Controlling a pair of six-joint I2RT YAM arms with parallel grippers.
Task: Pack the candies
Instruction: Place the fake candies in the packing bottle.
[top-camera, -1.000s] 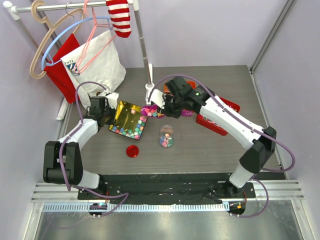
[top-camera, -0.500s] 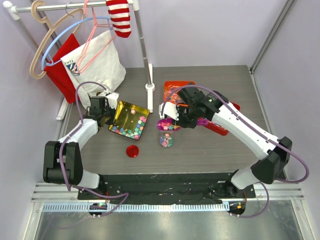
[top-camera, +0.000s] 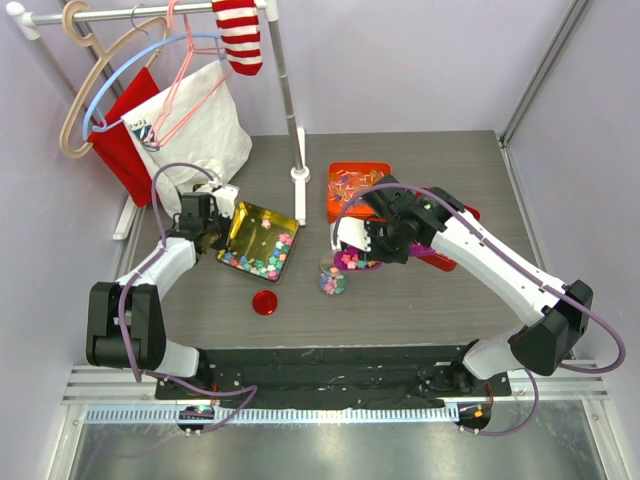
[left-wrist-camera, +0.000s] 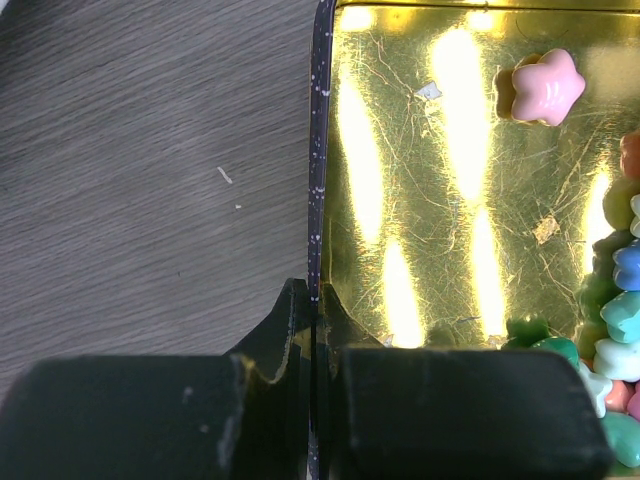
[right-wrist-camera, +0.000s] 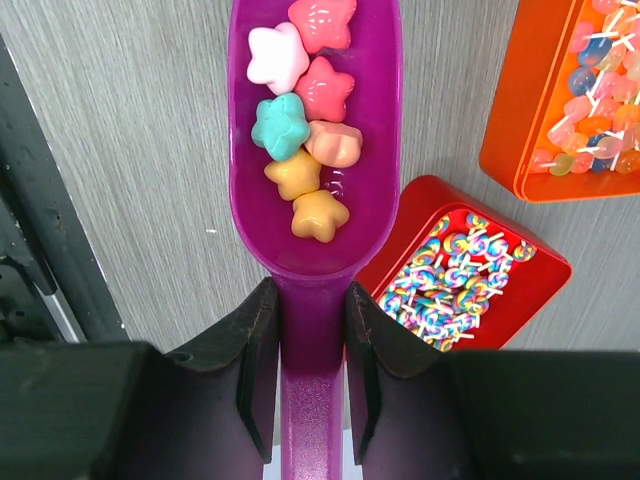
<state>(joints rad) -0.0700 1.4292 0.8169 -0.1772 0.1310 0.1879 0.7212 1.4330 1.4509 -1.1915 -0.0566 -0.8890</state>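
Note:
The candies are small pastel star shapes. Many lie in the low end of the tilted gold tin (top-camera: 252, 228), as a heap of candies (top-camera: 262, 264). My left gripper (top-camera: 207, 228) is shut on the tin's far-left wall; in the left wrist view the gripper (left-wrist-camera: 315, 300) pinches that thin wall (left-wrist-camera: 318, 150), with a pink star (left-wrist-camera: 545, 87) on the gold floor. My right gripper (top-camera: 366, 250) is shut on the handle of a purple scoop (top-camera: 348, 261) holding several candies (right-wrist-camera: 305, 130). The scoop hangs just right of a small clear jar (top-camera: 333, 284) with candies in it.
An orange tin (top-camera: 335, 172) of wrapped sweets and a red tin (top-camera: 468, 213) of lollipop-like sweets stand behind the right arm. A red lid (top-camera: 264, 302) lies in front of the gold tin. A clothes rail post (top-camera: 299, 175) stands at the back, with hangers and bags at far left.
My right arm has carried the loaded scoop from the gold tin's edge rightward and nearer, to just right of the jar. The left gripper and the tin have stayed put.

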